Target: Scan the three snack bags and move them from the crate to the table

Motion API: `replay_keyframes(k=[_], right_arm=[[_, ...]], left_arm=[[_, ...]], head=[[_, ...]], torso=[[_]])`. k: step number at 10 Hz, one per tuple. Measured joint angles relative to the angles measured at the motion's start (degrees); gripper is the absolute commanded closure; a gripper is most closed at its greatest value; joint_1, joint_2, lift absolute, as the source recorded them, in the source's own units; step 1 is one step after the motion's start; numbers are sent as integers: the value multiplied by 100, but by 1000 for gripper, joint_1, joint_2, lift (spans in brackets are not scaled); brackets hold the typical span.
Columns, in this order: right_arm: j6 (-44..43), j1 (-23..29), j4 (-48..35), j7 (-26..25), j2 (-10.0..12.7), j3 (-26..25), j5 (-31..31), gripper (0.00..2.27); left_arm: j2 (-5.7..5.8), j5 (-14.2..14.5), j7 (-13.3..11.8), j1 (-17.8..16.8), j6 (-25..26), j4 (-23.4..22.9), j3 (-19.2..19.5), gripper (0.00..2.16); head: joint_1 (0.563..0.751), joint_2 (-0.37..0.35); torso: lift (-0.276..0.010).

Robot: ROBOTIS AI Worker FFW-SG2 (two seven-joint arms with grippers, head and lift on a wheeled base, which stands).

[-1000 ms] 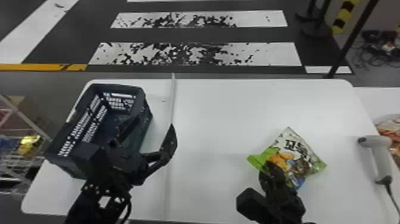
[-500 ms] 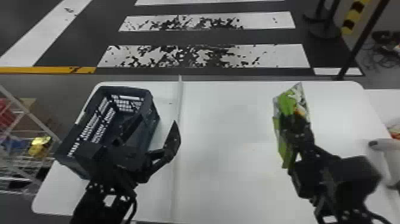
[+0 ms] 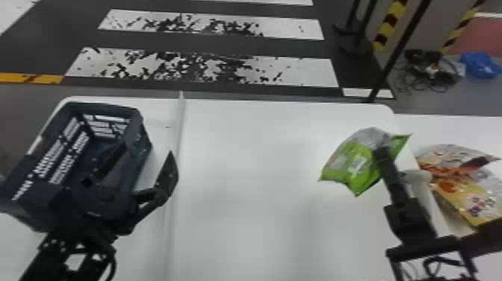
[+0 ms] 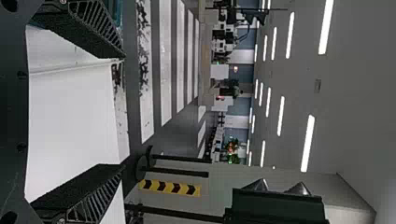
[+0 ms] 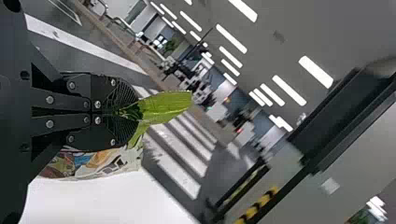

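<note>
crate (image 3: 108, 106): standing at the left of the worktop (image 3: 239, 224), its inside partly hidden by the left arm.
left end effector (image 3: 146, 150): waiting at the crate's near right side, gripping nothing, its two fingers spreading wide.
green snack bag (image 3: 347, 164): drawing the attention, having just left the worktop's surface, where it was lying a second ago; now hanging tilted above the right side, nearer the scanner (image 3: 416, 175).
right end effector (image 3: 379, 151): pinching the bag between closed fingers, having swung round since lifting it.
scanner: resting near the worktop's right edge, partly behind the right arm; whether it is reading the code, or has already read it, one cannot tell.
side worktop (image 3: 467, 130): coming into fuller sight at far right as the head view turns, bearing what look like two more snack bags (image 3: 478, 198).
meaning for the task: probably the third bag is making its crossing; if scanning is done, lowering and releasing it by the others is likely remaining, with the scanner risking a knock on the way.
</note>
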Motion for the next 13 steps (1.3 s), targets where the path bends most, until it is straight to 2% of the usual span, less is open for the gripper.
replay_keyframes(k=[1,2,3,4,5,6,7,8,9,11,13], right_arm=[[676,-136,438,121,205,-354,-353,2243],[790,-202,811,141,258,-473,-424,2223],[662,-207,997,154,264,-497,-285,1659],[515,-150,1045,156,266,-519,-114,215],[422,-74,1022,105,267,-531,29,-2],[384,18,915,-114,269,-528,242,-2],[386,87,758,-561,269,-470,537,-2],[433,126,531,-1144,263,-345,1157,-2],[485,165,297,-1599,244,-167,1856,90],[582,288,-136,-2180,146,76,2637,93],[784,374,-574,-2372,-68,344,3170,107]], left_arm=[[0,-4,14,-47,-6,42,-61,29],[-3,-24,16,-94,-7,85,-127,29],[-4,-54,43,-144,-7,128,-197,29],[-6,-73,50,-172,-7,152,-236,29],[-8,-78,51,-178,-7,157,-249,29],[-8,-79,50,-181,-7,157,-254,29],[-5,-79,51,-186,-7,156,-254,29],[-4,-79,50,-187,-7,148,-255,29],[-5,-79,50,-192,-7,139,-261,29],[-1,-79,50,-196,-7,125,-265,29],[0,-79,47,-197,-3,123,-268,29]], head=[[695,-123],[695,-142],[695,-163],[695,-184],[695,-193],[695,-203],[695,-212],[695,-218],[695,-216],[695,-213],[695,-192]], torso=[[-62],[-62],[-62],[-62],[-62],[-62],[-62],[-62],[-62],[-62],[-62]])
